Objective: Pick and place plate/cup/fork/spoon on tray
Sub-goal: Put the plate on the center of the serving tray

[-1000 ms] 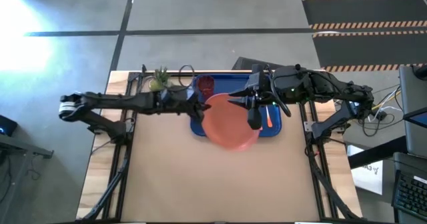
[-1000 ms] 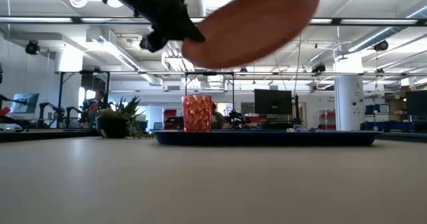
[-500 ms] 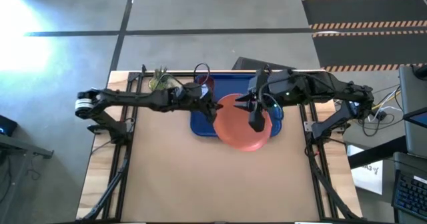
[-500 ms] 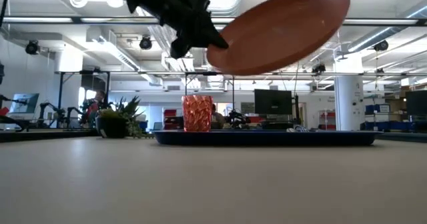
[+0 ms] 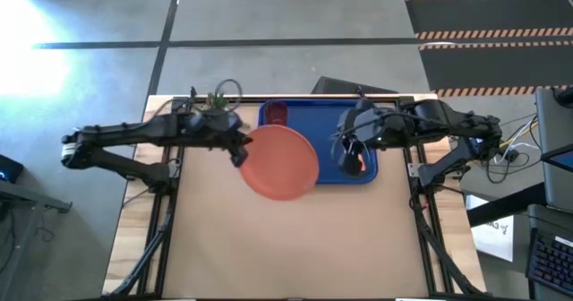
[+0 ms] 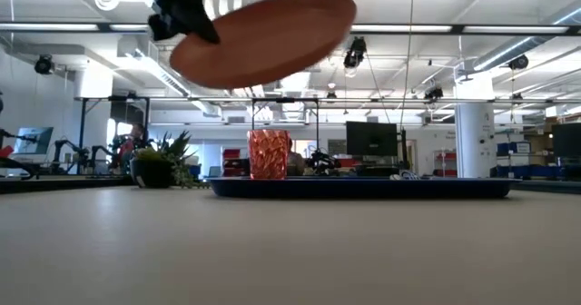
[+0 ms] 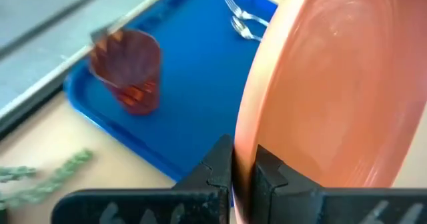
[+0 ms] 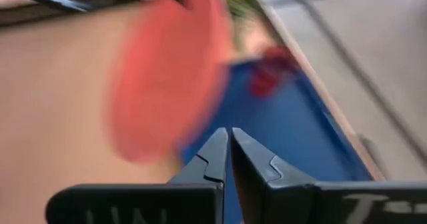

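My left gripper (image 5: 240, 149) is shut on the salmon-orange plate (image 5: 279, 162), which is held in the air over the blue tray's left edge (image 5: 261, 171). In the low view the plate (image 6: 263, 37) shows high above the table. The dark-red cup (image 5: 277, 115) stands in the tray's far left corner. The fork (image 7: 233, 7) and the spoon (image 7: 245, 29) lie on the tray's right part. My right gripper (image 5: 345, 160) hangs shut and empty above the tray's right part. My left gripper pinches the plate's rim (image 7: 243, 151) between its two fingers, one on each face, at the edge nearest the table's left side. The fingers come about level from the table's left. The plate is lifted clear and tilted, its free edge (image 6: 349, 5) higher than the held edge.
A small green potted plant (image 5: 215, 104) stands on the table just left of the tray's far corner. The wide near half of the wooden table (image 5: 286, 238) is bare. Arm frames stand at both table sides.
My left gripper first carried the plate toward the table's right edge, over the tray's middle, then went back toward the left edge. The plate now hangs over the tray's left edge, still tilted and lifted clear. My right gripper has drawn slightly back toward the right.
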